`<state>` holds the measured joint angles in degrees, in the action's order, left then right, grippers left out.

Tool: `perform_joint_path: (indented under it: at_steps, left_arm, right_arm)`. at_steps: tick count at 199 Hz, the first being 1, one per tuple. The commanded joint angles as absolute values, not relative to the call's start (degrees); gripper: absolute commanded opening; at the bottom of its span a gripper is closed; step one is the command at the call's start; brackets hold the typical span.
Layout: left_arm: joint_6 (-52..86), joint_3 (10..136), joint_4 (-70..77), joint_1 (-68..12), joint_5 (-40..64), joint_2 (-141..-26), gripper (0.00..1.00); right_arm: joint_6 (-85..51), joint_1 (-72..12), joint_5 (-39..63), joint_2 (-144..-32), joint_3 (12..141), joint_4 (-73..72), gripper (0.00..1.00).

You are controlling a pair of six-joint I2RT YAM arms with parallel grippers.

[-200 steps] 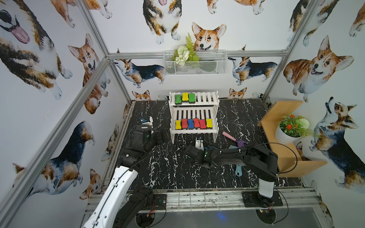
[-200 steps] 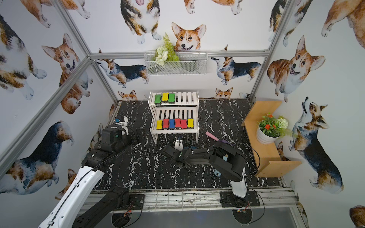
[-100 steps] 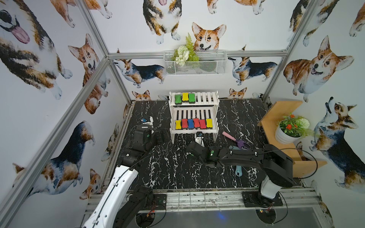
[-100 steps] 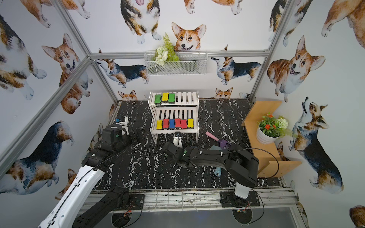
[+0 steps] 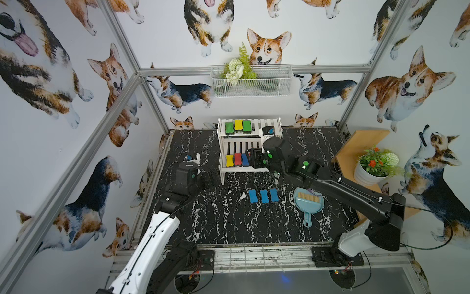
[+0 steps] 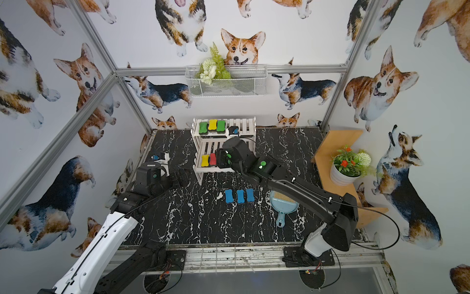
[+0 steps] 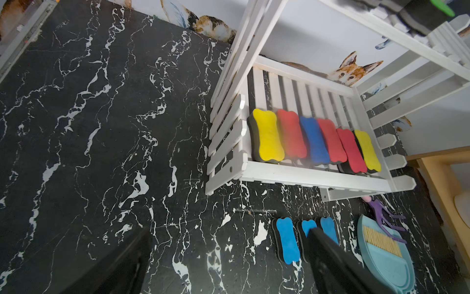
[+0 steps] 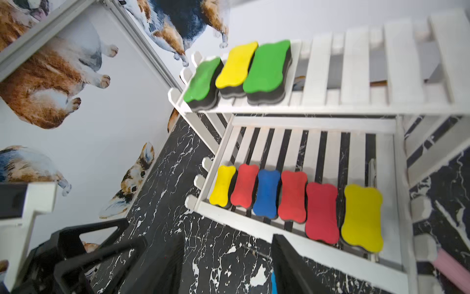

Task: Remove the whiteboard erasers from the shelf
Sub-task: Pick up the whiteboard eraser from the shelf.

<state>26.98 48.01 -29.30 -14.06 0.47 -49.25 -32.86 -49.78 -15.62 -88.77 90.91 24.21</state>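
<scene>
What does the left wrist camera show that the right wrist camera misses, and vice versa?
Left wrist only: the three blue erasers lying on the tabletop in front of the shelf, with the light-blue dustpan beside them; the right wrist catches at most a blue sliver there. Right wrist only: the upper tier seen from above, with the three upper-tier erasers, green, yellow, green, side by side. Both: the lower tier's row of six erasers, in order yellow, red, blue, red, red, yellow.

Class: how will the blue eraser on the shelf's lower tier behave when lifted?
Probably light and slightly squashy: the blue eraser has a thick dark foam-like base. Flat-bottomed, so unlikely to roll. Packed against red erasers, it may drag them.
</scene>
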Motion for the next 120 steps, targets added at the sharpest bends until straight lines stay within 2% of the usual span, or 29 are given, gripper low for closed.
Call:
perform_joint_path:
  at_steps: [1, 43, 91, 120]
  left_arm:
    - [27.4, 48.1, -27.9, -14.1, 1.4, -49.4, 1.0]
    - [27.5, 48.9, -28.2, -14.1, 1.4, -49.3, 1.0]
    - [27.0, 49.5, -28.9, -14.1, 0.9, -49.4, 1.0]
    - [26.7, 49.7, -28.9, -14.1, 0.6, -49.4, 1.0]
  right_arm:
    - [-27.4, -46.9, -11.9, -93.3, 98.9, 30.4, 0.61]
    - [-25.4, -40.6, -12.3, -103.9, 116.4, 35.3, 0.6]
    - [-23.2, -36.4, -8.1, -115.0, 131.7, 39.9, 0.56]
    - [-22.3, -35.5, -7.2, -119.1, 136.6, 42.8, 0.55]
